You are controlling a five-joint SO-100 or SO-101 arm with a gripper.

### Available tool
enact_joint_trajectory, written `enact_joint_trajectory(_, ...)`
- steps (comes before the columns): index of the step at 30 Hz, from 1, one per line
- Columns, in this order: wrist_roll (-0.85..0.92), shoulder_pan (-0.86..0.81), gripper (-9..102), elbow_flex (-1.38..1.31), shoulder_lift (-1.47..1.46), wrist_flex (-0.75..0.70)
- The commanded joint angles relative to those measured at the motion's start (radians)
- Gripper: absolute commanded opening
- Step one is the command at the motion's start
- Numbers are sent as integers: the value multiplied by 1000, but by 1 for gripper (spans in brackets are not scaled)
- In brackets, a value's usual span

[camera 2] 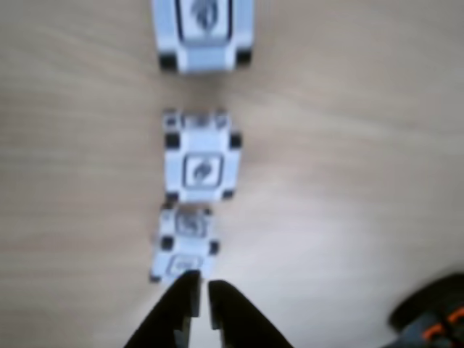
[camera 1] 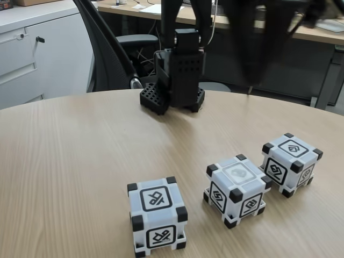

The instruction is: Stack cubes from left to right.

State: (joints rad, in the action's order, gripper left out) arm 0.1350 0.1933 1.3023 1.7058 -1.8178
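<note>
Three cubes [camera 1: 157,216] sat in a row on the table [camera 1: 70,156], apart. The gripper [camera 2: 202,288] hovered nearly clenched, grasping nothing, above the end cube [camera 2: 183,243].

Arm base [camera 1: 173,80] stands at the far edge of the surface [camera 1: 70,156], upper links blurred overhead. Tool [camera 2: 202,288] enters the other view from below, black fingers [camera 2: 232,308] nearly closed, holding nothing.

Soft, even indoor light falls in the fixed view, leaving faint shadows under the cubes [camera 1: 157,216] on the table [camera 1: 64,156]. The arm [camera 1: 252,37] above is motion-smeared. The other view is blurred throughout, washed and low in contrast.
</note>
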Motion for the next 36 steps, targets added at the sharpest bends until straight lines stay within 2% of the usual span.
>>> enact_joint_trajectory(1, -44, 54, 0, -9, 40, -11)
enact_joint_trajectory(6, -40, 63, 0, 15, 37, -11)
enact_joint_trajectory(11, -15, 64, 0, 206, 38, 0)
enact_joint_trajectory(17, -222, 52, 0, 318, 40, -9)
enact_joint_trajectory(23, -37, 44, 0, 302, 41, 2)
enact_joint_trajectory(27, -9, 44, 0, 302, 41, 3)
enact_joint_trajectory(29, -17, 44, 3, 302, 41, 5)
enact_joint_trajectory(36, 2, 44, 27, 301, 41, 5)
